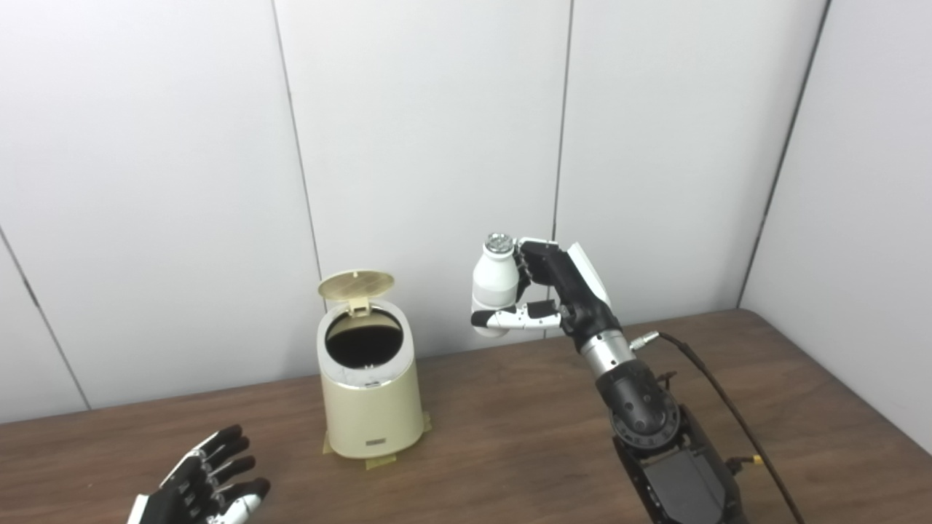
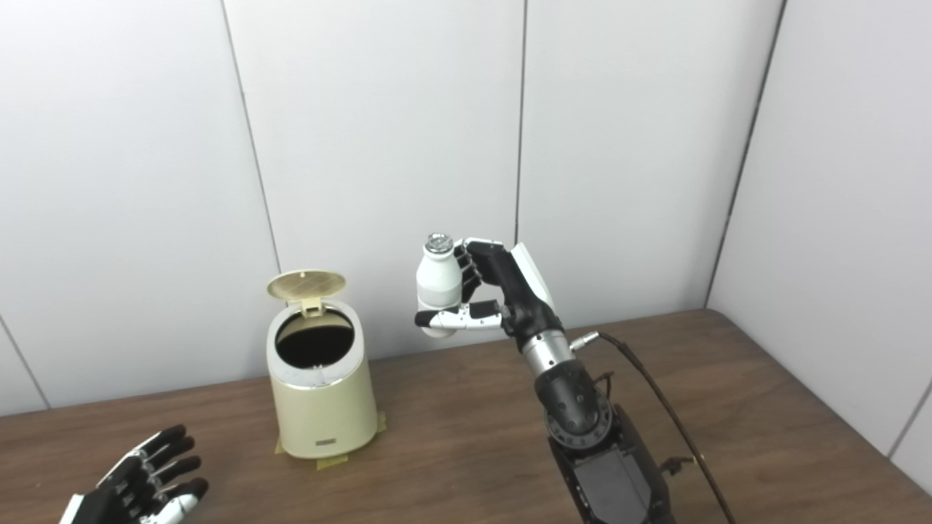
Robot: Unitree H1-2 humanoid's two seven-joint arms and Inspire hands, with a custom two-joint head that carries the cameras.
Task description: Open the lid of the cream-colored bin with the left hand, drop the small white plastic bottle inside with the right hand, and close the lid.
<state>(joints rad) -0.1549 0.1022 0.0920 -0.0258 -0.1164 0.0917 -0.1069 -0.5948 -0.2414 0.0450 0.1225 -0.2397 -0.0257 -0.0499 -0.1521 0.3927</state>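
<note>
The cream-colored bin [image 1: 371, 407] stands on the wooden table [image 1: 510, 437], left of centre. Its round lid [image 1: 356, 285] is flipped up at the back, and the dark inside shows. My right hand [image 1: 542, 295] is raised to the right of the bin and above its rim, shut on the small white plastic bottle [image 1: 494, 280]. The bottle is upright with its silver cap on top. My left hand [image 1: 204, 484] hovers low at the bottom left, open, fingers spread, apart from the bin.
White wall panels rise just behind the table. A black cable [image 1: 721, 407] runs from my right wrist down toward the table's right side. Yellow tape [image 1: 378, 460] marks the bin's base.
</note>
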